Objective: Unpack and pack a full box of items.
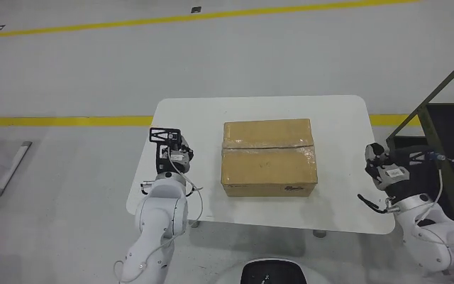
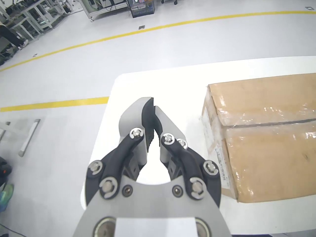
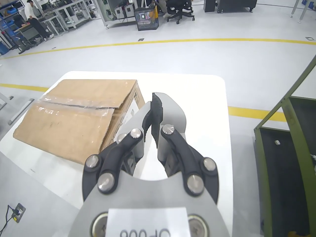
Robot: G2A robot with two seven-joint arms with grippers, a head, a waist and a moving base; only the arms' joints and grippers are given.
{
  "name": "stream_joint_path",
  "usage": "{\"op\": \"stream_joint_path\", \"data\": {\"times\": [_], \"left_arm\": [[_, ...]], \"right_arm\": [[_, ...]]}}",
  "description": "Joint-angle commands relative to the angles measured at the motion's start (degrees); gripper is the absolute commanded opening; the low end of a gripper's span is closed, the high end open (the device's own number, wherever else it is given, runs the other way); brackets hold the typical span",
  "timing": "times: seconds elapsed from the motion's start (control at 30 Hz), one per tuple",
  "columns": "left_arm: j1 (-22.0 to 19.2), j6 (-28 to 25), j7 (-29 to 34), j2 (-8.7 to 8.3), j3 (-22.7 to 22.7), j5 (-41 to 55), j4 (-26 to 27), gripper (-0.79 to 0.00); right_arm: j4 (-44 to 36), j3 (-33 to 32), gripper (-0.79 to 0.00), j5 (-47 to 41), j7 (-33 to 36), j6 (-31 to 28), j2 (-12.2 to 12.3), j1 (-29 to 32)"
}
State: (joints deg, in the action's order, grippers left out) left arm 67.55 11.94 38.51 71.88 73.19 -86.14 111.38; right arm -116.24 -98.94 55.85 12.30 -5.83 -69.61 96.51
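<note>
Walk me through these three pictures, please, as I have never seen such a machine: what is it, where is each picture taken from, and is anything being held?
This is a two-armed robot working at a white table. One picture looks down from a camera above its arms. The other two come from cameras on its wrists, each looking along that arm's own tool. The left tool and the right tool are both shut and hold nothing. On the table lies one cardboard box, its flaps down, with clear tape along the seam. One arm is on each side of the box, and neither touches it.
</note>
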Motion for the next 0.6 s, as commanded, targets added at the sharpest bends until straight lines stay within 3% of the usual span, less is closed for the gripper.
{"op": "stream_joint_path", "data": {"times": [0.0,0.03,0.07,0.1,0.13,0.2,0.33,0.37,0.47,0.57], "left_arm": [[0.4,0.2,0.4,0.21,-0.2,2.3,0.5,-0.785],[0.5,-0.2,0.8,0.29,-0.4,3.3,0.7,-0.785],[0.7,-0.8,1.3,0.38,-0.7,5.1,0.8,-0.585],[0.7,-0.8,1.3,0.38,-0.7,5.1,0.8,-0.437],[0.7,-0.7,1.2,0.38,-0.6,4.9,0.8,-0.780],[0.7,-0.9,1.3,0.39,-0.7,5.4,0.9,-0.755],[0.7,-0.8,1.3,0.38,-0.7,5.1,0.8,-0.508],[0.7,-0.8,1.3,0.38,-0.7,5.1,0.8,-0.473],[0.7,-0.8,1.3,0.38,-0.7,5.1,0.8,-0.444],[0.7,-0.8,1.3,0.38,-0.7,5.1,0.8,-0.444]], "right_arm": [[0.3,-0.2,0.000,-0.2,0.3,-0.8,0.0,-0.1],[0.3,-0.2,0.000,-0.2,0.3,-0.8,0.0,-0.1],[0.3,-0.2,0.000,-0.2,0.3,-0.8,0.0,-0.1],[0.3,-0.2,0.000,-0.2,0.3,-0.8,0.0,-0.1],[0.3,-0.2,-0.642,-0.2,0.3,-0.8,0.1,-0.1],[0.3,-0.2,-0.512,-0.2,0.3,-0.8,0.1,-0.1],[0.3,-0.2,-0.268,-0.2,0.3,-0.8,0.0,-0.1],[0.3,-0.2,-0.239,-0.2,0.3,-0.8,0.0,-0.1],[0.3,-0.2,-0.102,-0.2,0.3,-0.8,0.0,-0.1],[0.3,-0.2,-0.028,-0.2,0.3,-0.8,0.0,-0.1]]}}
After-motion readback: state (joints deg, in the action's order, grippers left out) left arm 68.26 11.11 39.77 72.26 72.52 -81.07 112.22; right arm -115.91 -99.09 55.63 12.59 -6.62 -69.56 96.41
